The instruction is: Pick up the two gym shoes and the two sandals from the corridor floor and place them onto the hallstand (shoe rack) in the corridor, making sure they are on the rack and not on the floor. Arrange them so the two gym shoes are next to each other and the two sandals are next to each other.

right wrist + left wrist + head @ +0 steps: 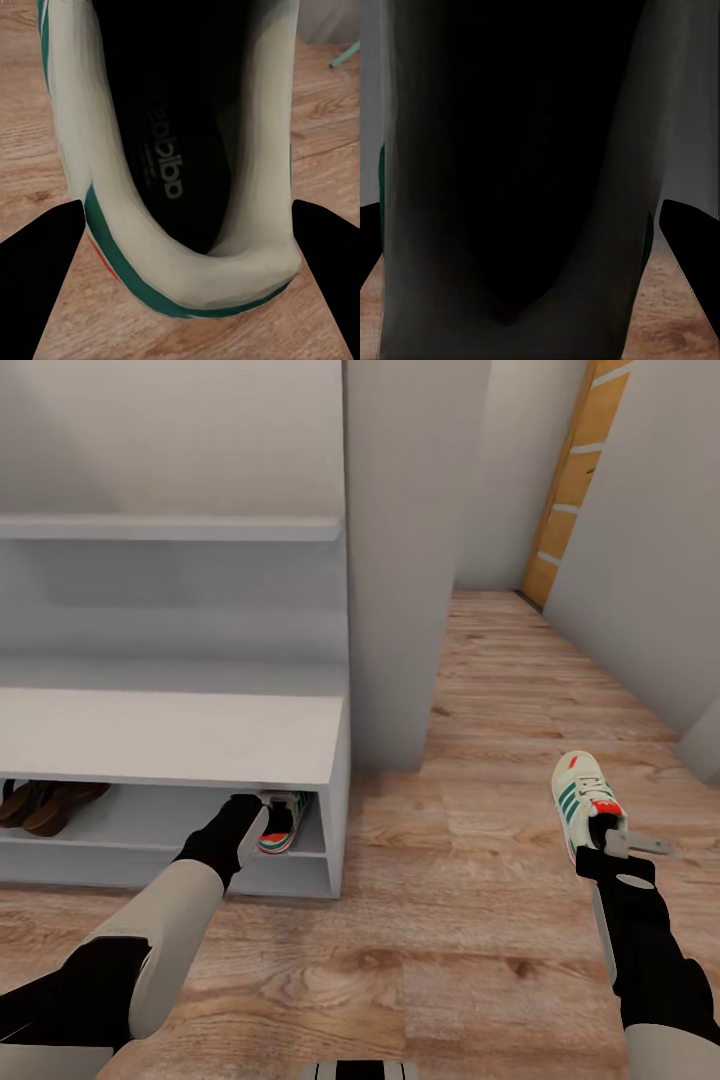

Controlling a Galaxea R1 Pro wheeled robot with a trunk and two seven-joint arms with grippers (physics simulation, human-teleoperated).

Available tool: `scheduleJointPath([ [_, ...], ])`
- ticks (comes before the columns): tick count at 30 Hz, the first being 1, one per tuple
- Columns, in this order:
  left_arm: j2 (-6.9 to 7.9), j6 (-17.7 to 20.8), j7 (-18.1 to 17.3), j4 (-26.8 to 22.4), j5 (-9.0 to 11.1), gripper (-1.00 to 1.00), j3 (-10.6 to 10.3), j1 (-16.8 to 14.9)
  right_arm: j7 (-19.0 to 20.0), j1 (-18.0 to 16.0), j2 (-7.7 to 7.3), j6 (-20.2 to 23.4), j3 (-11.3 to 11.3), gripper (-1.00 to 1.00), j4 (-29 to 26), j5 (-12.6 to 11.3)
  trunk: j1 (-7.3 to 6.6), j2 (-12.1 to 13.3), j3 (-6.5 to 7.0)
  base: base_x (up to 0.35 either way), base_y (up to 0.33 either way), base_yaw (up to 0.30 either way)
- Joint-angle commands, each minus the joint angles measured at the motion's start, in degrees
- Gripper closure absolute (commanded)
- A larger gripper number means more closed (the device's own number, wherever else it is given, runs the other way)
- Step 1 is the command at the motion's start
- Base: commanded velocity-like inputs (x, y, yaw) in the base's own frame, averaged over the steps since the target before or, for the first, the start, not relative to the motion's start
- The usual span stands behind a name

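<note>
Both arms point(160, 920) extended, each at a shoe point(583, 795).

A rack point(180, 745) stands against the wall on the left, with a wall shelf point(170, 527) above it. On its upper open tier, two sandals point(45, 805) lie at the left end and one shoe point(284, 822) sits at the right end, just inside the front edge. The left gripper point(262, 818) reaches into that tier at the shoe. To the right of the rack, well apart and held above the floor point(460, 880), is the second shoe point(583, 792), with the right gripper point(604, 840) at its near end. A door point(578, 480) stands far back on the right.
</note>
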Motion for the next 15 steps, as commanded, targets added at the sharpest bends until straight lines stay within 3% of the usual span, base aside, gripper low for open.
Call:
scheduleJointPath([
  [1, 0.0, 0.0, 0.0, 0.0, 0.0, 1.0, 0.0, 0.0, 0.0, 0.0, 0.0, 0.0, 0.0, 1.0, 0.0, 0.0, 0.0, 0.0, 0.0, 0.145, -0.038, 0.0],
  [15, -0.04, 0.0, 0.0, 0.0, 0.0, 1.0, 0.0, 0.1, 0.0, 0.0, 0.0, 0.0, 0.0, 1.0, 0.0, 0.0, 0.0, 0.0, 0.0, 0.021, -0.006, 0.0],
])
